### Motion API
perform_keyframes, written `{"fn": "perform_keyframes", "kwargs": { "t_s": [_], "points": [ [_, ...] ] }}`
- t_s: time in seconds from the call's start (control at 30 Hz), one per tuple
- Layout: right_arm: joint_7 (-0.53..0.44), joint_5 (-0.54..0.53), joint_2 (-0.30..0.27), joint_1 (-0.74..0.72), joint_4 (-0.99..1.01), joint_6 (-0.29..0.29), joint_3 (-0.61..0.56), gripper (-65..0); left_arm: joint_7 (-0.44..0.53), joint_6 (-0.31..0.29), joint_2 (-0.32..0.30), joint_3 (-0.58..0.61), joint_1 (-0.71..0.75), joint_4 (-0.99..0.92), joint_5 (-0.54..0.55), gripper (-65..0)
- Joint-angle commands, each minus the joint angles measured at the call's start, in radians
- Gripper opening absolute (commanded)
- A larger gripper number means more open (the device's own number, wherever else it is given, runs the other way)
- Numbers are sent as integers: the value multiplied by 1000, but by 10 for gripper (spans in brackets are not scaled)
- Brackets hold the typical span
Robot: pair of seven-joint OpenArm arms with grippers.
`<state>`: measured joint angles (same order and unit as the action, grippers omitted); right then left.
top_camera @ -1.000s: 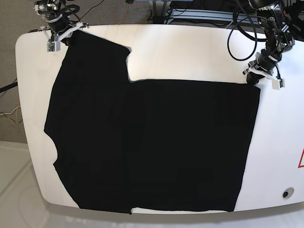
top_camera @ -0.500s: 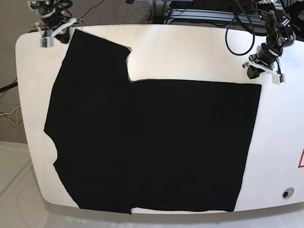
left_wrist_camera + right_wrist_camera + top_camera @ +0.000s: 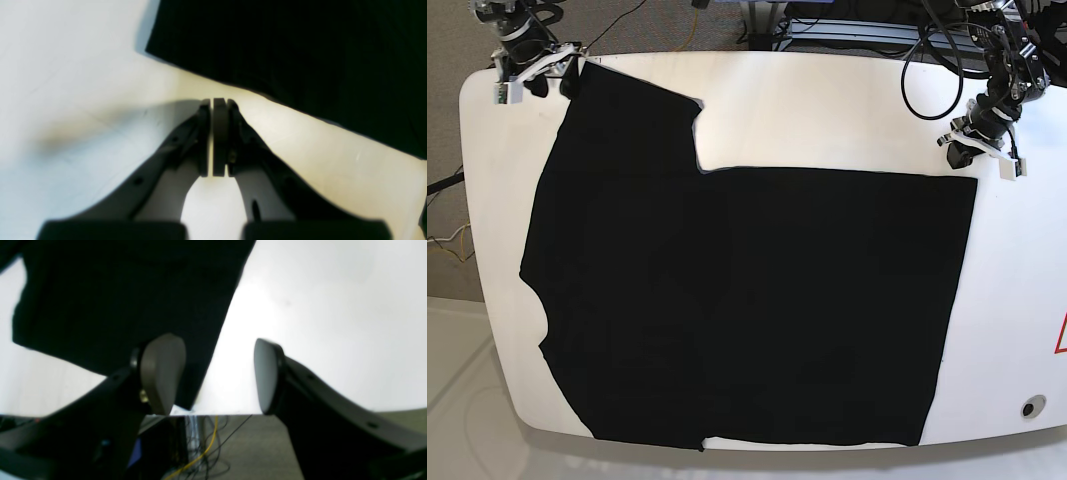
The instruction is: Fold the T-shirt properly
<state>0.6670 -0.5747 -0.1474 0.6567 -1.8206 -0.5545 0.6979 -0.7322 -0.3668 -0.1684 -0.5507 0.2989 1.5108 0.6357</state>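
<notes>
- Right gripper [image 3: 218,376], at the far left corner of the table in the base view, has its two rounded pads spread apart with nothing between them; one pad sits over the black cloth, the other over bare table, and the table edge with cables on the floor shows below.
- Left gripper [image 3: 219,136], near the far right side in the base view, has its jaws pressed together on nothing, hanging over bare white table [image 3: 827,100] just beside the cloth's edge.
- Black T-shirt [image 3: 747,300] lies flat across most of the table, reaching from the far left corner to the near edge.
- Its outline looks like a stepped shape: a taller section on the left and a wide rectangle to the right, which suggests one part has already been folded over, though the black fabric hides layer lines.
- Judging by this, the folding is at an early or middle stage; further folds are needed to bring it to a compact rectangle.
- No print, brand or label is visible on the shirt.
- A red triangle marking [image 3: 1061,335] sits at the table's right edge, cut off; no writing can be read.
</notes>
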Motion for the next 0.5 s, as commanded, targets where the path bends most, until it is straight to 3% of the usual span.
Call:
{"fn": "perform_keyframes", "kwargs": {
  "t_s": [0.0,0.2,0.47],
  "points": [
    [-12,-33,-17,0,-14,3,25,-302,5,2,-17,-3,-7,18,0,-650],
    [16,-92,-23,-2,-14,11,48,-289,-1,4,-34,-1,-6,7,3,-650],
    [25,-69,-19,2,24,-3,40,-288,-4,6,-37,-1,-3,7,0,-650]
  ]
}}
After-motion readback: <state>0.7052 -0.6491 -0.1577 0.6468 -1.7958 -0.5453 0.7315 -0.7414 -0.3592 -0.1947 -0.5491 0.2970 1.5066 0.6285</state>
